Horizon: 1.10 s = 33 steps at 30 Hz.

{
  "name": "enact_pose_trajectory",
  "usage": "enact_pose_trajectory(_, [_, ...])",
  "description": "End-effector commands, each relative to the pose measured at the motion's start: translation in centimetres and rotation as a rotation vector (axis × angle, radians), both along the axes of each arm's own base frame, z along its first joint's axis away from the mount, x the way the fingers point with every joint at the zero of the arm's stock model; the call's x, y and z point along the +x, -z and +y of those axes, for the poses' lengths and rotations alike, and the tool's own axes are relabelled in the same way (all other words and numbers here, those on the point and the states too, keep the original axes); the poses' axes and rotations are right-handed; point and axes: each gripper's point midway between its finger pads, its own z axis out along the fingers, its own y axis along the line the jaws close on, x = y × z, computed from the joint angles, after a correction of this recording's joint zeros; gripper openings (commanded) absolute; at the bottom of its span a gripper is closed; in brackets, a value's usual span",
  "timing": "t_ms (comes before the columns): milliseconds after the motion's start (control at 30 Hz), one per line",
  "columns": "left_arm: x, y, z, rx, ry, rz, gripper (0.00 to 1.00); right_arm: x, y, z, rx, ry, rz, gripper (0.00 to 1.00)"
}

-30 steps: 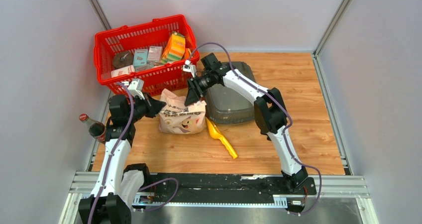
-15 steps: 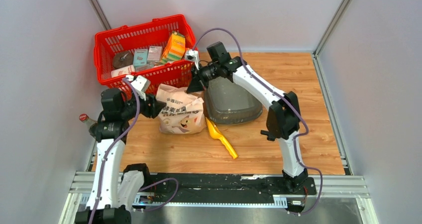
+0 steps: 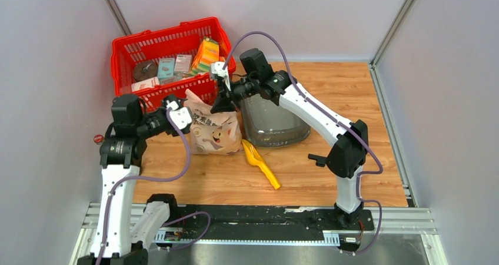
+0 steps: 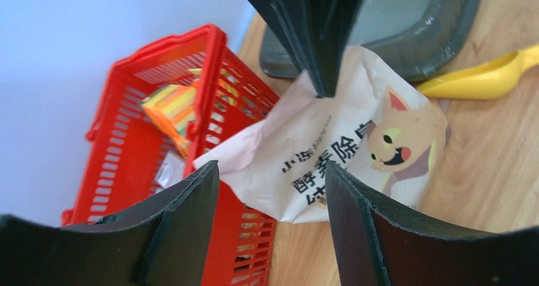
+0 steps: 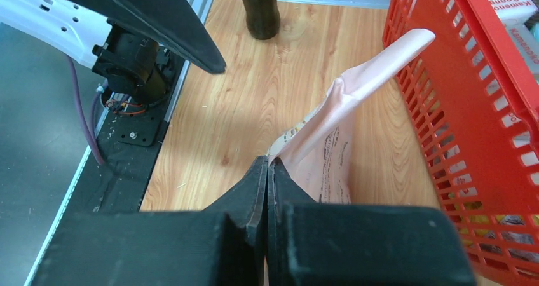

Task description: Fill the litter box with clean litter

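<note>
Right tool [image 5: 267, 164] clenched on top edge of crinkled beige paper bag [image 5: 321, 152], left tool [image 4: 272, 171] agape beside it, seemingly apart

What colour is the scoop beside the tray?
Yellow; the scoop shows best in the top view.

The right gripper [image 3: 222, 103] pinches the top of the cat-printed bag [image 3: 215, 134] beside the litter box [image 3: 276, 126].

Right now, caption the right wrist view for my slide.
Right gripper shut on the paper bag's top edge, beside the red basket.
</note>
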Motion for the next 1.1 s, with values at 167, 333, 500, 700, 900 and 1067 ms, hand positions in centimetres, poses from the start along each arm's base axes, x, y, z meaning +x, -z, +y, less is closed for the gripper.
enact_pose_trajectory(167, [2.6,2.9,-2.3,0.217,0.21,-0.089,0.73,-0.5,-1.7,-0.3,0.056,-0.043,-0.095,0.0])
enact_pose_trajectory(333, [4.0,1.2,-3.2,0.237,0.234,-0.195,0.73,-0.6,-1.7,-0.3,0.053,-0.06,-0.115,0.0])
enact_pose_trajectory(500, [5.2,2.0,-2.9,0.306,0.251,-0.165,0.73,-0.6,-2.1,-0.2,0.064,-0.071,-0.128,0.0])
enact_pose_trajectory(700, [4.5,5.2,-2.9,0.408,0.374,-0.007,0.69,-0.4,-2.2,-0.6,0.065,-0.073,-0.145,0.0])
enact_pose_trajectory(900, [4.0,7.4,-2.7,0.482,0.421,0.019,0.56,-0.1,-2.1,-0.7,0.065,-0.069,-0.142,0.0])
enact_pose_trajectory(1067, [3.9,8.6,-2.3,0.517,0.403,0.027,0.07,0.2,-1.9,-0.8,0.061,-0.056,-0.126,0.0])
